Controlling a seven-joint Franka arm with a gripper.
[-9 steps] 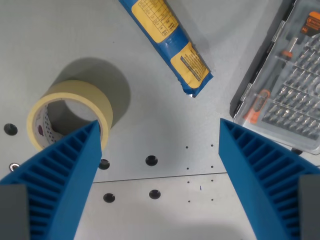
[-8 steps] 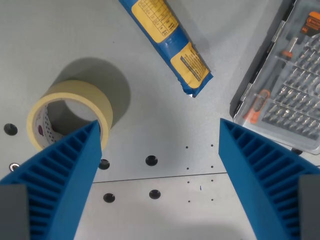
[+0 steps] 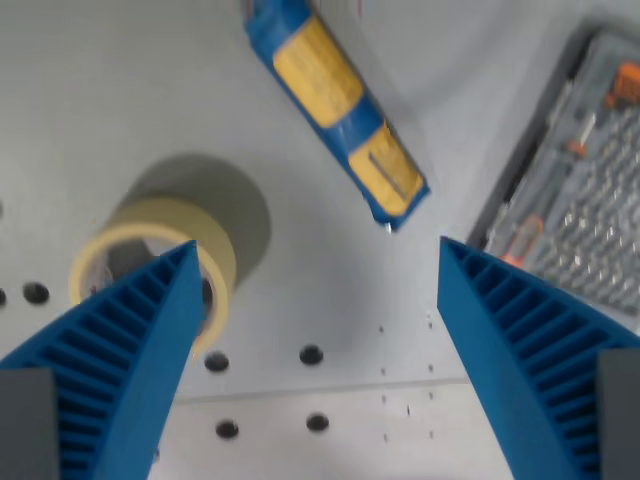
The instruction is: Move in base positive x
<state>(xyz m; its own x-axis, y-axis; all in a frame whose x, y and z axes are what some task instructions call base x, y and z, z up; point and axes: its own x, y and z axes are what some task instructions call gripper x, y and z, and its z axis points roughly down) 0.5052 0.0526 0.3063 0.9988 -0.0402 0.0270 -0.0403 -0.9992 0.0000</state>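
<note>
Tool fingers spread apart, empty, over bare surface at lower centre. Keep height steady while translating; avoid tape roll lower left, blue packet at top.

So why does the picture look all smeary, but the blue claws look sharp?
In the wrist view, the tape roll, the blue and yellow packet and the tool case are motion-blurred, probably because the camera is moving; the gripper rides with the camera, so its blue fingers look crisp.
</note>
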